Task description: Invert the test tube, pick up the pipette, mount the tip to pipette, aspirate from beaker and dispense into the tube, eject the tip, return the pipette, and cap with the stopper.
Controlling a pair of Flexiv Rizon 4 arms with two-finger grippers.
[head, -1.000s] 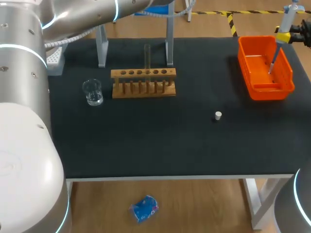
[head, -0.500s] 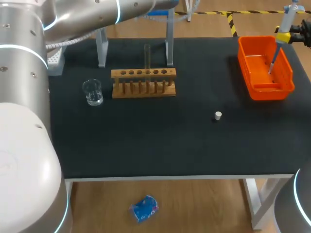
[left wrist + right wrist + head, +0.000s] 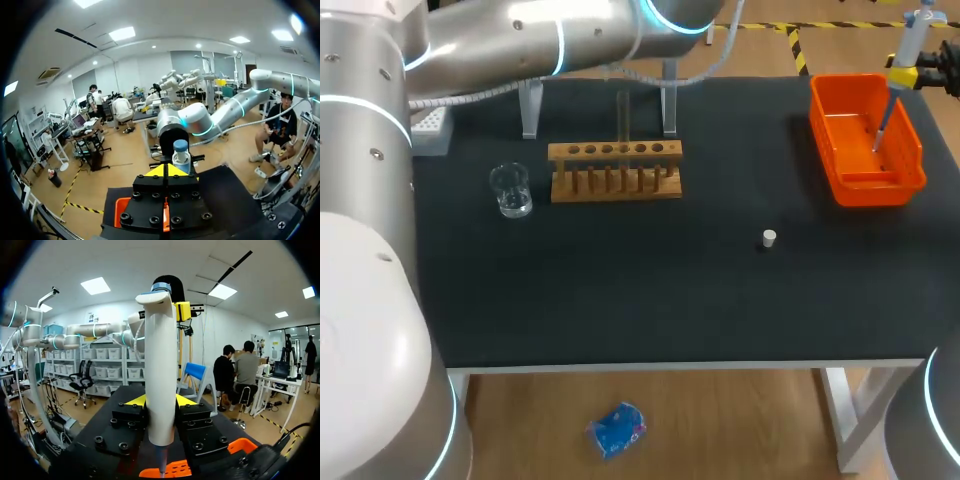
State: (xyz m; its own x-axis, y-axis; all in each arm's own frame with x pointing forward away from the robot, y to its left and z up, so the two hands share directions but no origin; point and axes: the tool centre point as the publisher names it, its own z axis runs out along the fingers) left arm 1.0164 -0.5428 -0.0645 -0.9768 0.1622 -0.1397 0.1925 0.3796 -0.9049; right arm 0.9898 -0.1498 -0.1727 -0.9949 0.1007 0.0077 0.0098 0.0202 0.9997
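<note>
well, right fingers clamp the pipette above the bin by the table edge — left fingers together.

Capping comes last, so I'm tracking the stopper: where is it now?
In the head view the white stopper sits on the table right of middle, to the right of the wooden rack and nearer the front edge than the orange bin.

White pipette hangs upright (tip down) above orange bin.
</note>
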